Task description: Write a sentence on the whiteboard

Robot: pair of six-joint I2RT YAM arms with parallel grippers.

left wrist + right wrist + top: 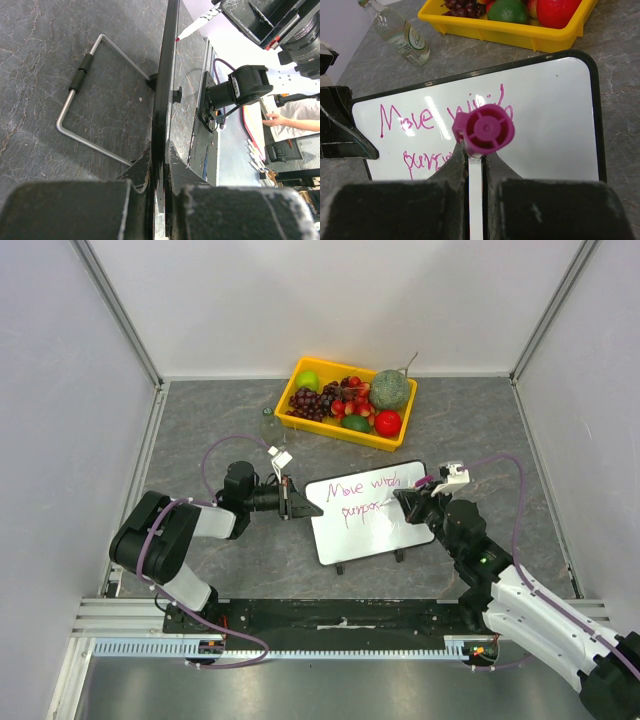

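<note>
Fingers of left gripper (290, 502) pressed onto left edge of whiteboard (365, 520), rim pinched between them. In left wrist view, board runs edge-on away from fingertips. Fingers of right gripper (412, 502) pinch marker (483, 129): barrel between pads, magenta cap end above fingertips facing camera, tip by board surface, contact unclear. Magenta sentence (420, 122) on board, left of right fingers: "Move with" on top line, "purp…" below, later letters hidden behind marker. Beyond fingers: yellow tray (520, 37) with fruit, bottle (400, 35) near board's far left corner.
</note>
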